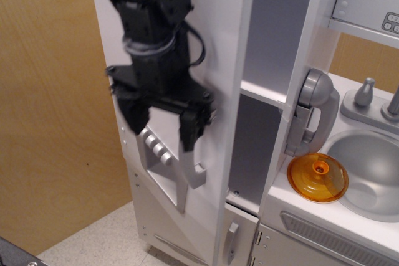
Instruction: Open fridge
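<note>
The tall white fridge has its large door (218,60) swung well open to the left. It shows the grey interior (268,35) and a shelf (265,95). The door's silver handle (196,175) shows only at its lower end. The grey dispenser (159,163) is seen at a steep angle. My black gripper (163,130) hangs in front of the door, blurred by motion. Its fingers (190,134) stand wide apart. The right one is just above the handle's lower end and hides the rest of the handle. I cannot tell whether it touches the handle.
A grey wall phone (312,113) hangs right of the opening. An orange lid (317,177) lies on the counter beside the sink (374,166) and faucet (365,95). The smaller lower door with its short handle (231,241) is shut. A wooden wall (50,123) stands at the left.
</note>
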Available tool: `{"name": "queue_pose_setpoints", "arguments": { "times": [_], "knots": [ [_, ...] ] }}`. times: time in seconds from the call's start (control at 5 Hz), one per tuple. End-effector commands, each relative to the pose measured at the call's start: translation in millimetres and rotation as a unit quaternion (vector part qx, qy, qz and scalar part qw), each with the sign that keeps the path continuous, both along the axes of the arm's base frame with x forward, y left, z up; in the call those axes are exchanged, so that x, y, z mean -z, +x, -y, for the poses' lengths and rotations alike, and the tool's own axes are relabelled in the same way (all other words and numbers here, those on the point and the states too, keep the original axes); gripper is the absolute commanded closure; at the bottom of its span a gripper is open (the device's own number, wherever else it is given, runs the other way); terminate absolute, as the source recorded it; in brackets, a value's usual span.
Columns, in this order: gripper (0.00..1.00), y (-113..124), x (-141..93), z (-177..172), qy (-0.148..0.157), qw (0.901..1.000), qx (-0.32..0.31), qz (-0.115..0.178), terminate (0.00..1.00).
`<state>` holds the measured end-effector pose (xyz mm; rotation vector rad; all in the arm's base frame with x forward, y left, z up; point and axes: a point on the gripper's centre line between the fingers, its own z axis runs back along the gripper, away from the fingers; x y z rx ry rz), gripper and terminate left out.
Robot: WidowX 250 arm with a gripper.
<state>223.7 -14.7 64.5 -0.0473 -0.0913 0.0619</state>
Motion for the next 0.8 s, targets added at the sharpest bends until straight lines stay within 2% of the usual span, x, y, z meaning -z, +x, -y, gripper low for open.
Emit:
{"name": "queue_pose_setpoints", "arguments": {
  "times": [0.0,0.2,0.6],
  "knots": [
    [0.0,-12.8,-1.1,43.7,0.001,0.9989,0.045,0.01,0.0],
    [0.0,-19.8,7.3,63.8,-0.004,0.9974,0.072,0.01,0.0],
    [0.0,-9.2,14.3,109.0,0.0,0.9958,0.088,0.025,0.0]
  ]
}}
